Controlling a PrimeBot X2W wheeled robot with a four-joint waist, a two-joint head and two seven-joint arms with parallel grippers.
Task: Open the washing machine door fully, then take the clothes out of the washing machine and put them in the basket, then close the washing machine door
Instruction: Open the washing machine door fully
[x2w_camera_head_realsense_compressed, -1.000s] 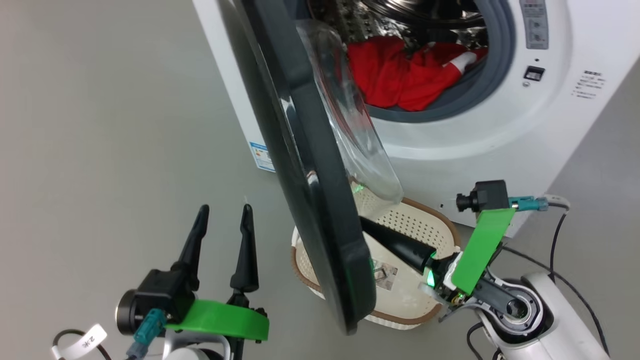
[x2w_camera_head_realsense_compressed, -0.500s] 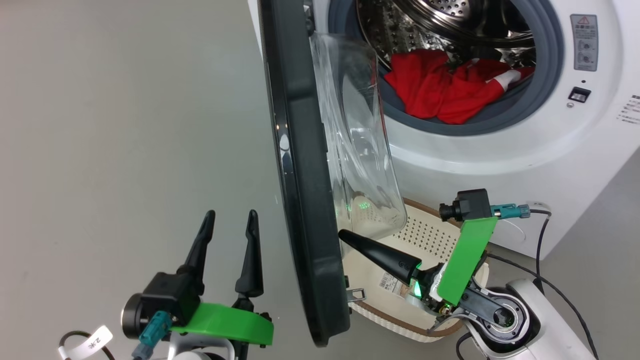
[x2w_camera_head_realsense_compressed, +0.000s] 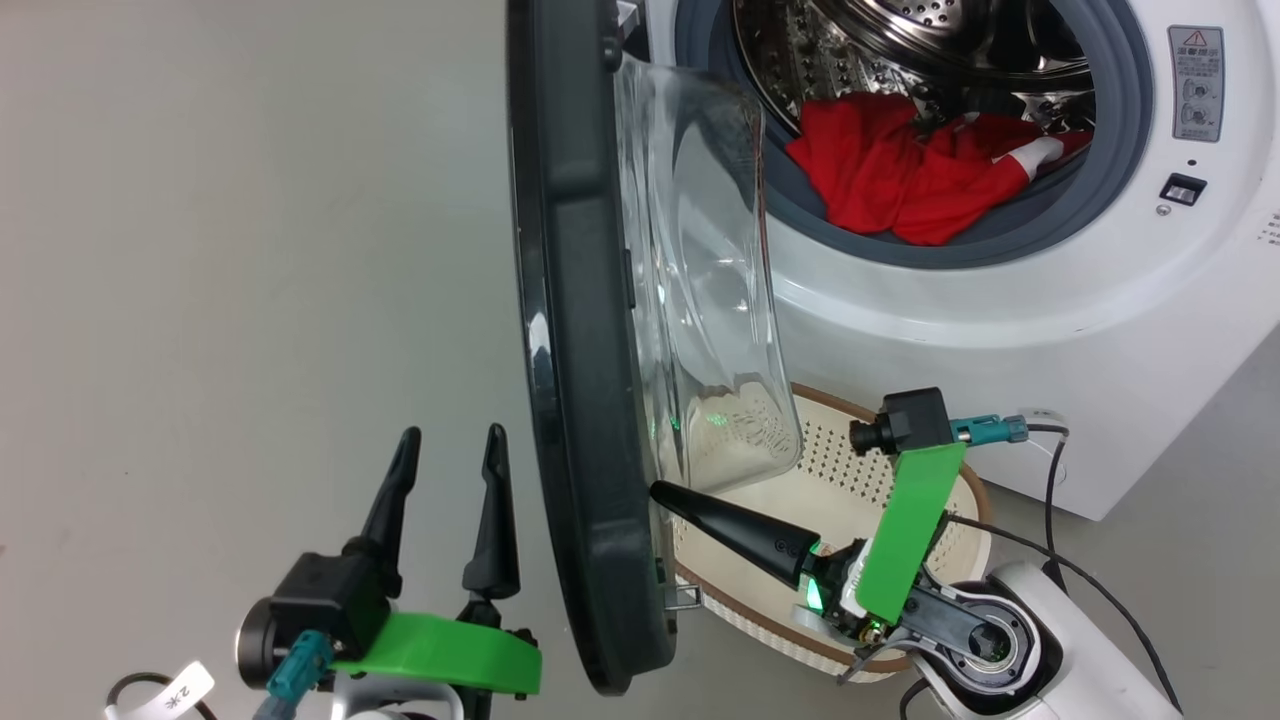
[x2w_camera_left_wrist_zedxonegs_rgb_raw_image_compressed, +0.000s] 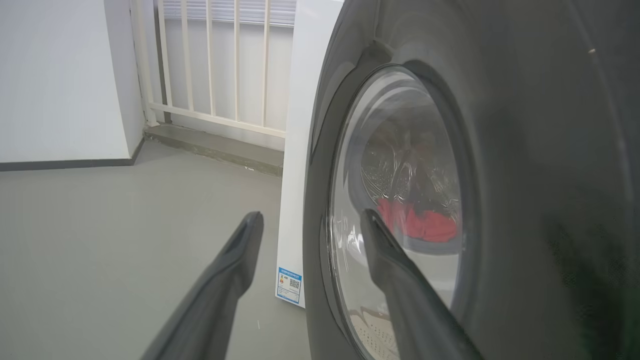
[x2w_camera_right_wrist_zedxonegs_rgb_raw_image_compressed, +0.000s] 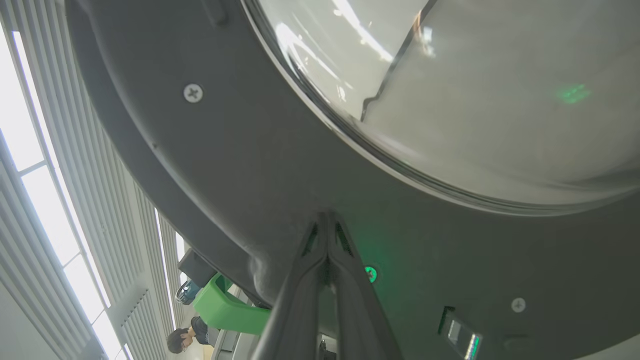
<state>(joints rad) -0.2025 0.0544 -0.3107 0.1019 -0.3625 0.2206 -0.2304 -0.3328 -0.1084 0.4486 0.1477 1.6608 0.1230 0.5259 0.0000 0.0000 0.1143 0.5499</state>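
So the washing machine door (x2w_camera_head_realsense_compressed: 575, 400) is swung out and sits edge-on in the head view. It's a black band from top centre down to bottom centre, with the clear glass bulge sticking out on its right side.

The right gripper (x2w_camera_head_realsense_compressed: 660, 490) comes in from the lower right with its two fingers pressed together. The tip is right up against the door's inner face near its lower end. In the right wrist view the tips touch the dark rim just under the glass.

Past the door, upper right, the washing machine (x2w_camera_head_realsense_compressed: 1000, 330) has its drum in plain sight. The clothes (x2w_camera_head_realsense_compressed: 900, 180) are a red heap at the bottom of the drum, with one white cuff showing.

The basket (x2w_camera_head_realsense_compressed: 975, 500) is on the floor (x2w_camera_head_realsense_compressed: 200, 300) in front of the machine, low and right of centre, partly behind the door's lower end.

The left gripper (x2w_camera_head_realsense_compressed: 452, 435) is at lower left with its fingers spread and empty, just left of the door and not touching it.
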